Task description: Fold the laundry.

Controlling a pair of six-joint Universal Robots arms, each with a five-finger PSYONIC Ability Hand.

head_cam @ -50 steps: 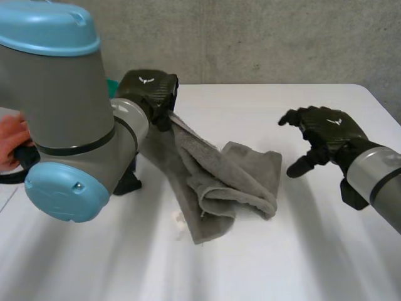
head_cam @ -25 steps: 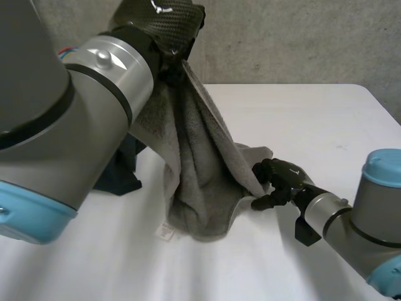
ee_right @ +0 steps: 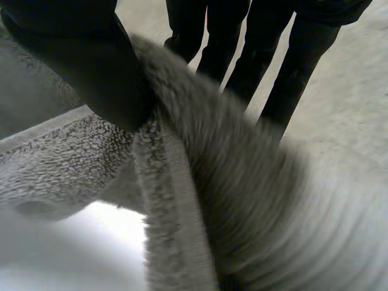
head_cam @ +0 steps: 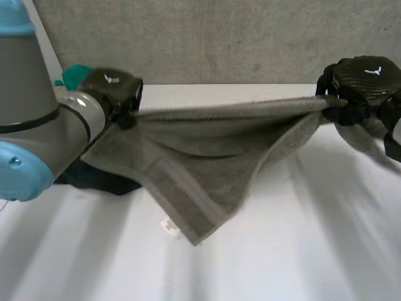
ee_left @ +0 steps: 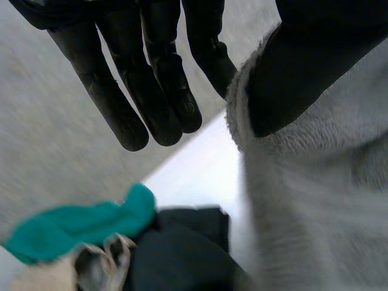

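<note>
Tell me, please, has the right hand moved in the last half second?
Yes: the right hand has gone from mid-table to the table's far right edge, stretching the towel taut.

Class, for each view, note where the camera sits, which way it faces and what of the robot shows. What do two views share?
Head view: on the robot's head, facing down at the table; left hand and right hand stretch the towel.
Left wrist view: on that wrist, facing along the palm; its hand pinches the towel.
Right wrist view: the same, for the right hand.
All three share the towel.
</note>
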